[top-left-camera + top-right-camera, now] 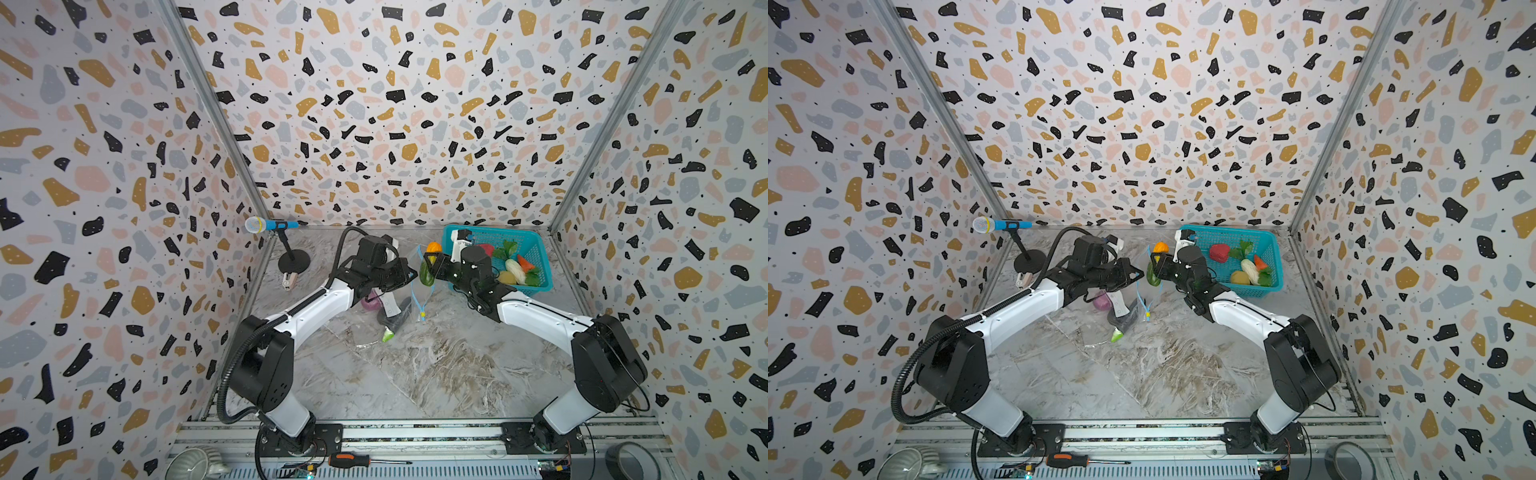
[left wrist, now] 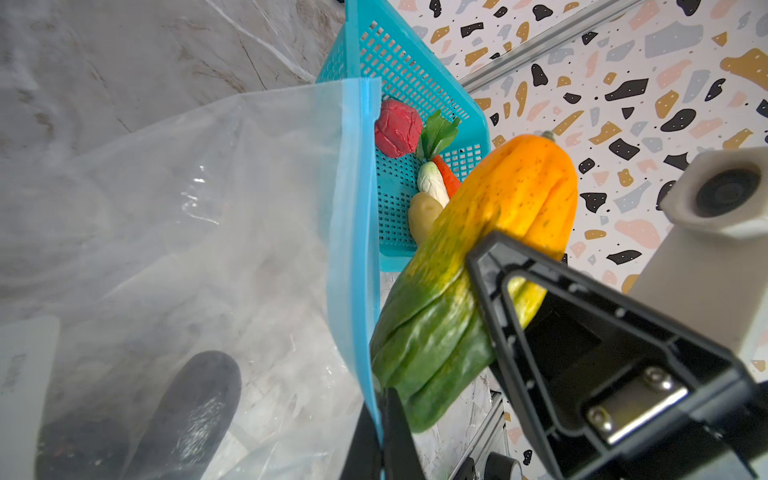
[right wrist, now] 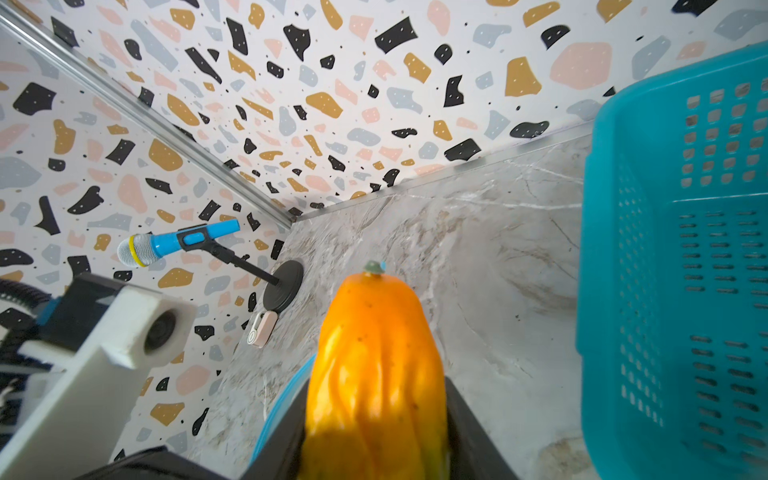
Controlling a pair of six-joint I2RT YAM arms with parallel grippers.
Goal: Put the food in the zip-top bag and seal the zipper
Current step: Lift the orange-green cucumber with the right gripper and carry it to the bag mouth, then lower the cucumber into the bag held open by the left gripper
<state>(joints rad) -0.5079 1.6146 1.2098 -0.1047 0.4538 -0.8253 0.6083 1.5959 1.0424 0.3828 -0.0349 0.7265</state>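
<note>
Vegetables made of plastic are being moved from a teal basket [image 1: 540, 272] into a clear zip-top bag [image 2: 187, 208], and the job is sitting roughly partway through.

The left tool [image 2: 380, 432] is pinching the bag's light-blue zipper [image 2: 353, 187], with its jaws closed tight on the strip. It is holding the mouth edge up off the marble worktop [image 1: 415, 374].

The right tool [image 1: 431, 266] is gripping an orange-and-green vegetable [image 2: 478, 232] around its middle. It is holding the vegetable in the air just beside the raised zipper, between the bag and the basket, not yet inside.

Through the plastic, in both top views, a dark aubergine [image 1: 397, 318] with a green tip and a purple onion [image 1: 370, 301] are already lying in the bag beside its white label [image 1: 390, 305].

Five pieces are waiting in the basket: a red piece [image 1: 1219, 252], leafy greens [image 1: 1244, 249], a carrot [image 1: 1260, 262], a white piece [image 1: 1250, 270] and a yellow piece [image 1: 1239, 277].

The zipper is hanging open, with its yellow slider [image 1: 422, 315] dangling low at one end. As I judge it, the held vegetable needs dropping in, the basket needs emptying, and the sealing is not yet begun.
</note>
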